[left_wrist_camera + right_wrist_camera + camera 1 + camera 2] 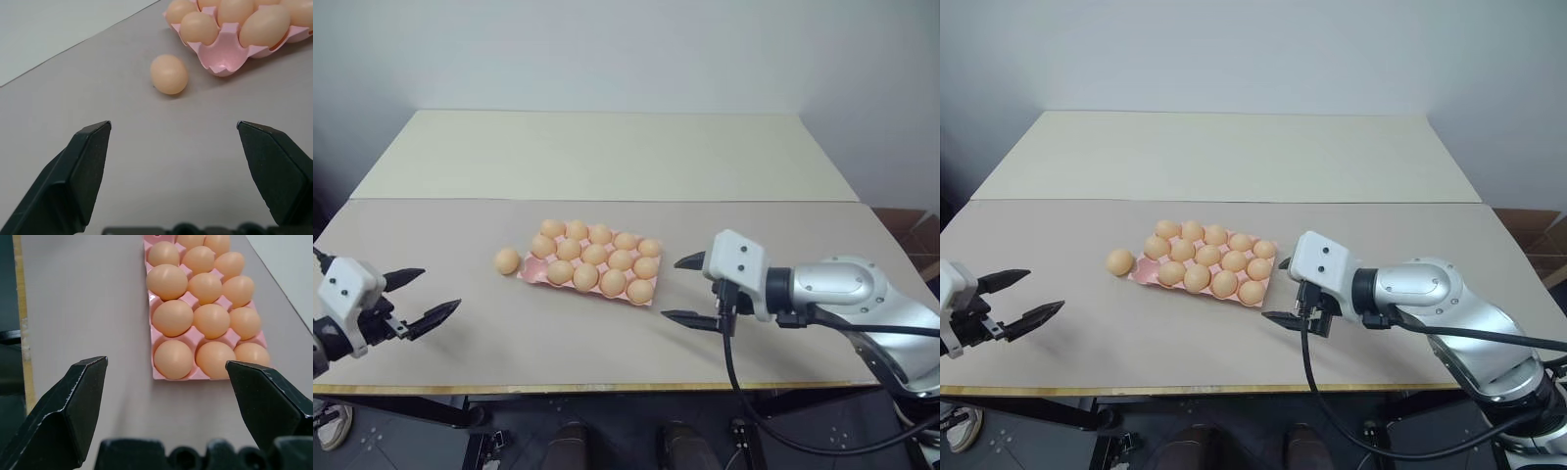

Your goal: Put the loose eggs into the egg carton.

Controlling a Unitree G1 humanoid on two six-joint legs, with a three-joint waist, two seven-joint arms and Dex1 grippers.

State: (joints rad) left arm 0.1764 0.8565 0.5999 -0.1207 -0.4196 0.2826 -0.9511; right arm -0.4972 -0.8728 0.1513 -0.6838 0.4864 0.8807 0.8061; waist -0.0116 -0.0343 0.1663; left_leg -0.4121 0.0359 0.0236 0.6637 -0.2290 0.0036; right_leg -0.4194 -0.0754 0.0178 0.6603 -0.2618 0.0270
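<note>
One loose egg (507, 260) lies on the table (431, 245) just beside the carton's (530, 275) left end, apart from it, with bare tabletop on its other sides; the carton sits mid-table, well back from the front edge, with eggs in fourteen cups and the near-left corner cup empty. The left gripper (423, 298) hovers agape near the front-left edge, well apart from the egg; the right gripper (690, 291) hangs agape and empty just beside the carton's right end.

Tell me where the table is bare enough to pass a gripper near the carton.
Bare table runs between the egg carton and the front edge, and between the loose egg and the left gripper. It is tight where that egg lies beside the carton's left end.
</note>
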